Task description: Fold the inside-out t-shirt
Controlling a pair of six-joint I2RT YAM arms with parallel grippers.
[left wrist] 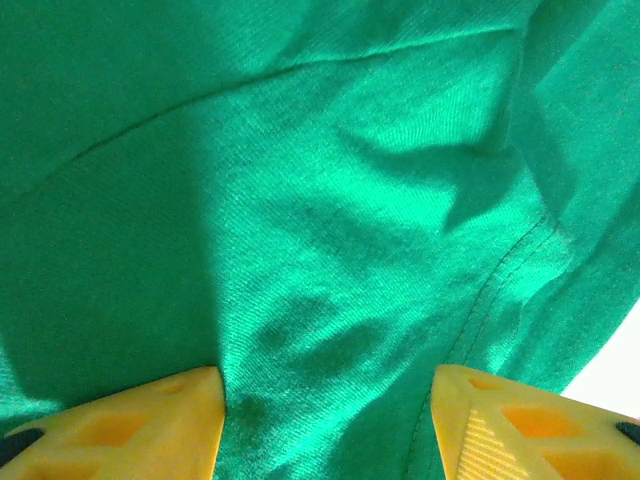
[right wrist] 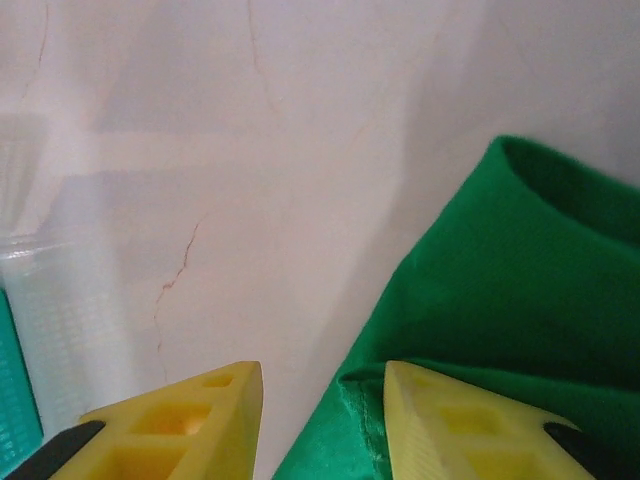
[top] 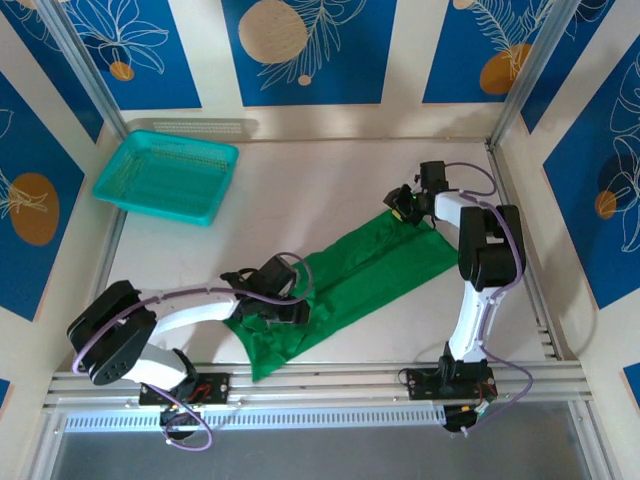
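Now we see the green t-shirt (top: 370, 262) lying as a long folded band slanting across the surface (top: 300, 190). Our left hand (top: 285, 295) rests over its near end, about half open, with cloth spread beneath it. Our right hand (top: 402, 205) sits at the far corner, partly open, one finger (right wrist: 470, 430) over the hem and holding nothing.

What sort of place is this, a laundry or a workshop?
Probably a robot test booth: a left arm and right arm bolted at the edge of a table, blue patterned panels boxing it in, with a green t-shirt and teal basket as props.
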